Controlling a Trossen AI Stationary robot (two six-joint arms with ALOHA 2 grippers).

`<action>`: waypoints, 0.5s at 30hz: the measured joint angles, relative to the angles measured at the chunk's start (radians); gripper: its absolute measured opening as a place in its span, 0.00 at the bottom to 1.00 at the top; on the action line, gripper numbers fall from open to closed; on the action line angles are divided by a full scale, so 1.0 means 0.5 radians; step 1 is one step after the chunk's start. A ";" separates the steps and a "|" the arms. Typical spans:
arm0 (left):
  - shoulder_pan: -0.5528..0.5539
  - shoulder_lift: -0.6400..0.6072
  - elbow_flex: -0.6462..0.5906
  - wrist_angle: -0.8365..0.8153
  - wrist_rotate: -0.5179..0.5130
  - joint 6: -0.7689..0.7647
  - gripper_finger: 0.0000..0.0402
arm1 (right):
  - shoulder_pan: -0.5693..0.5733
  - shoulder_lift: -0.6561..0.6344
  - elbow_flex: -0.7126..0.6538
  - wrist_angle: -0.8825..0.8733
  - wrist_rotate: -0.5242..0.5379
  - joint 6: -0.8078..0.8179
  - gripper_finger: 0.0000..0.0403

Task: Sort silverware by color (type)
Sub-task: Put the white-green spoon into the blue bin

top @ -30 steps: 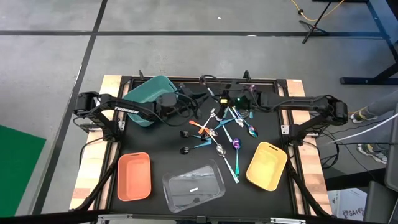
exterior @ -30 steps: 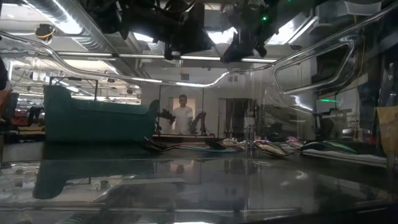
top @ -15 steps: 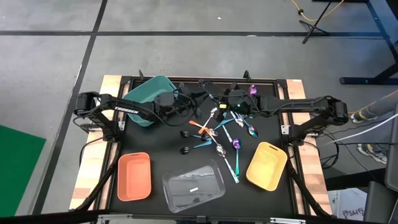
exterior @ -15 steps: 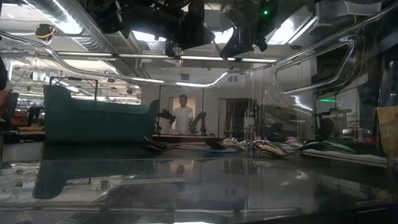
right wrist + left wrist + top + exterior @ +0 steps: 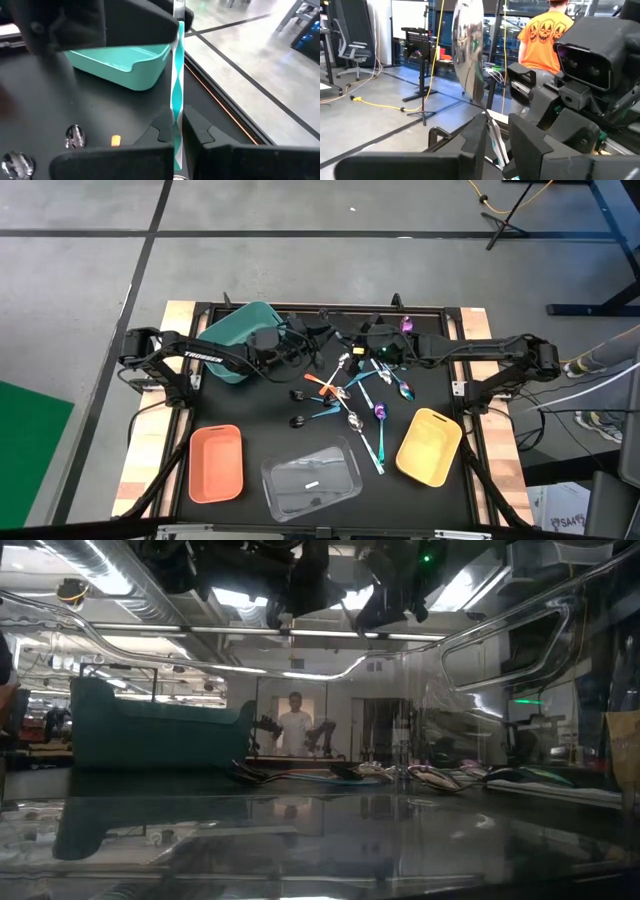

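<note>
**Both arms raised over the back of the table, with one spoon between them, held by the right gripper**

From overhead I see my two arms meeting near the top centre of the frame, above the black table top (image 5: pixel 250 405). The left gripper (image 5: pixel 300 338) sits just right of the teal plastic bin (image 5: pixel 238 332) in the upper left part of the table. In its wrist view the two dark fingers (image 5: pixel 475 142) are part open around the thin stem of a spoon (image 5: pixel 469 50) with a teal-and-white handle, which stands upright with its shiny bowl at the top of the frame.

The right gripper (image 5: pixel 372 340) is a little further right. Its wrist view shows the fingers (image 5: pixel 200 130) pressed together on a slim teal spoon handle (image 5: pixel 177 95), standing upright in front of the teal bin (image 5: pixel 125 62); it is the same spoon, its bowl out of this view.

The rest of the loose silverware pile (image 5: pixel 355 395) lies on the table in the centre-right of the overhead frame, just below both grippers: crossed spoons with orange handles, teal handles, a purple bowl and silver bowls. One long teal-handled spoon (image 5: pixel 379 446) lies apart, toward the yellow bin (image 5: pixel 430 445) at lower right. The salmon rectangular bin (image 5: pixel 216 463) is at lower left, and the clear plastic tray (image 5: pixel 311 478) is at bottom centre.

In the low view the pile (image 5: pixel 400 775) shows as a flat cluster at mid-frame, right of the teal bin (image 5: pixel 150 735).
</note>
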 joint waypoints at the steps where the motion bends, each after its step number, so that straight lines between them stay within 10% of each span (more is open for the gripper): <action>1: 0.000 0.000 0.000 0.000 0.001 0.000 0.19 | 0.000 0.000 0.000 0.010 -0.015 0.000 0.00; 15: 0.000 0.000 0.000 0.002 0.002 0.001 0.19 | 0.000 0.000 0.000 0.017 -0.121 0.000 0.00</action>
